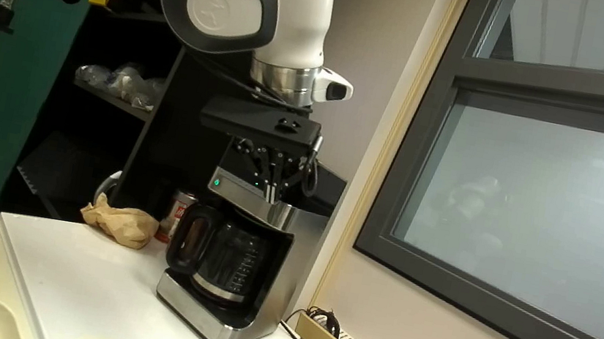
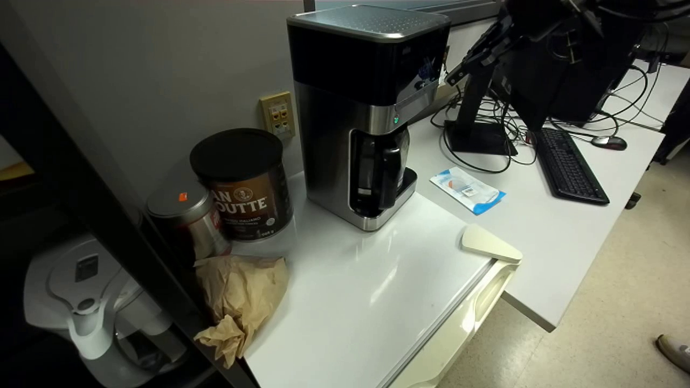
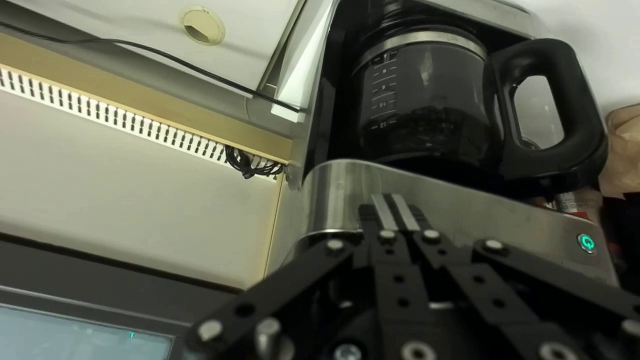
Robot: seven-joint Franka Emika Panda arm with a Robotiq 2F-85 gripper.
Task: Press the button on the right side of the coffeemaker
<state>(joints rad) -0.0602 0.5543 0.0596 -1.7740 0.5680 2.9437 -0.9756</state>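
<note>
The coffeemaker is boxy, black and silver, and shows in both exterior views (image 1: 289, 279) (image 2: 329, 151) and the wrist view (image 3: 480, 210). Its glass carafe (image 1: 230, 259) sits inside, also seen in the wrist view (image 3: 425, 100). A green-lit round button (image 1: 216, 182) is at one end of the silver front band, also visible in the wrist view (image 3: 587, 243). My gripper (image 1: 271, 194) is shut and empty, fingertips (image 3: 395, 200) before the band's opposite end from the lit button. In an exterior view (image 2: 452, 80) a small gap seems to separate them. The panel behind my fingers is hidden.
A brown paper bag (image 1: 121, 224) and a coffee tin (image 2: 248, 205) stand beside the machine on the white top (image 1: 99, 295). A wall with a window (image 1: 547, 225) is close on the other side. A keyboard (image 2: 568, 167) and cables lie on the neighbouring desk.
</note>
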